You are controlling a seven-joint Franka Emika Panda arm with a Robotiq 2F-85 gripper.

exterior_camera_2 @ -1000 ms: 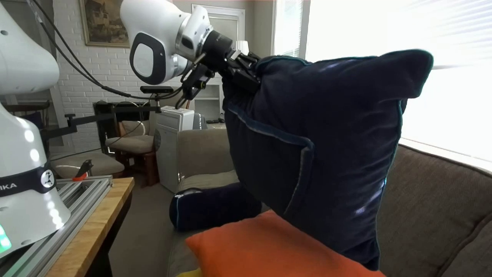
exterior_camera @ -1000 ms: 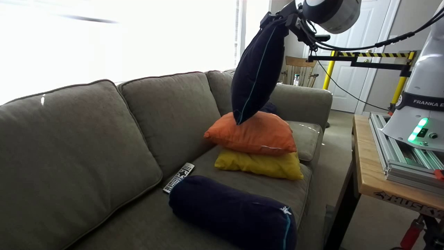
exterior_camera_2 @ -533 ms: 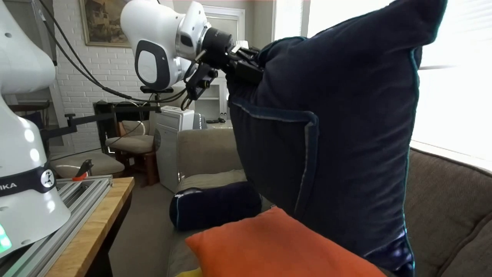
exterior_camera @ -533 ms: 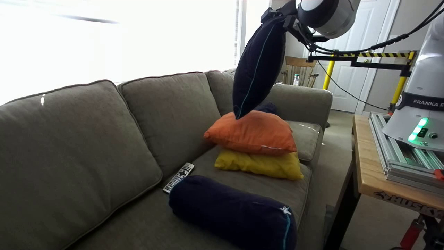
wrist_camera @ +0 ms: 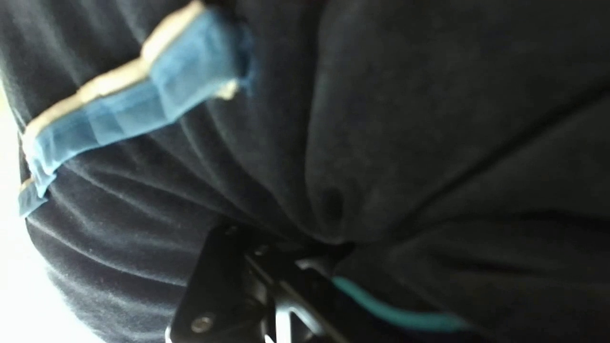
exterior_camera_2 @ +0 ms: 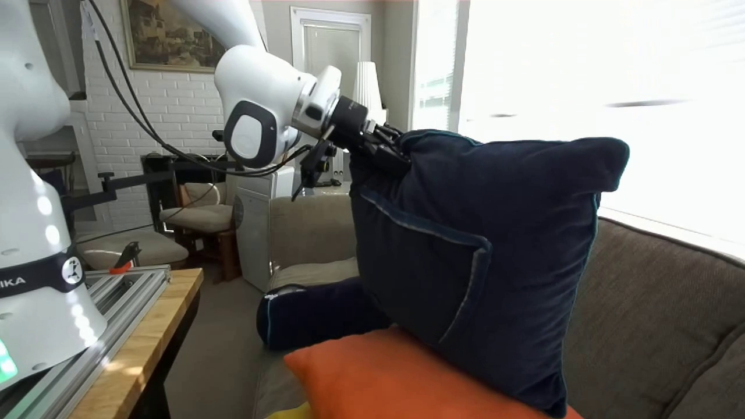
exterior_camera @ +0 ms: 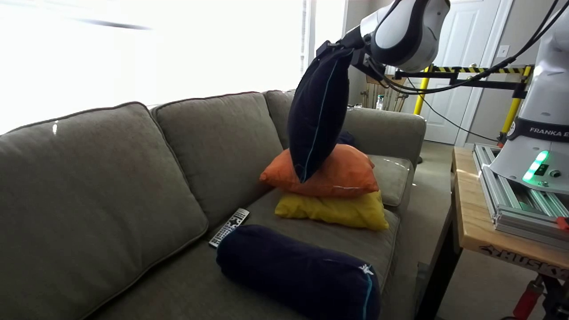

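My gripper [exterior_camera: 340,48] is shut on the top edge of a square navy pillow [exterior_camera: 318,115] with teal piping. The pillow hangs tilted below the gripper, its lower corner over an orange pillow [exterior_camera: 346,178] and seemingly touching it. In an exterior view, the gripper [exterior_camera_2: 396,152] grips the navy pillow [exterior_camera_2: 512,250] near its upper corner; a flap with a blue edge shows on its face. The wrist view is mostly filled by dark pillow cloth [wrist_camera: 429,119], bunched at the fingers [wrist_camera: 329,257]. A yellow pillow [exterior_camera: 333,211] lies under the orange one.
A navy bolster [exterior_camera: 298,271] and a remote [exterior_camera: 229,227] lie on the grey sofa [exterior_camera: 133,200]. The sofa's back cushions [exterior_camera: 218,138] stand behind the pillows. The robot's wooden table [exterior_camera: 471,209] is beside the sofa. A rocking chair [exterior_camera: 384,84] stands beyond.
The gripper and navy pillow rose slightly, then came down, and the pillow's lower corner now overlaps more of the orange pillow. The orange pillow shifted slightly.
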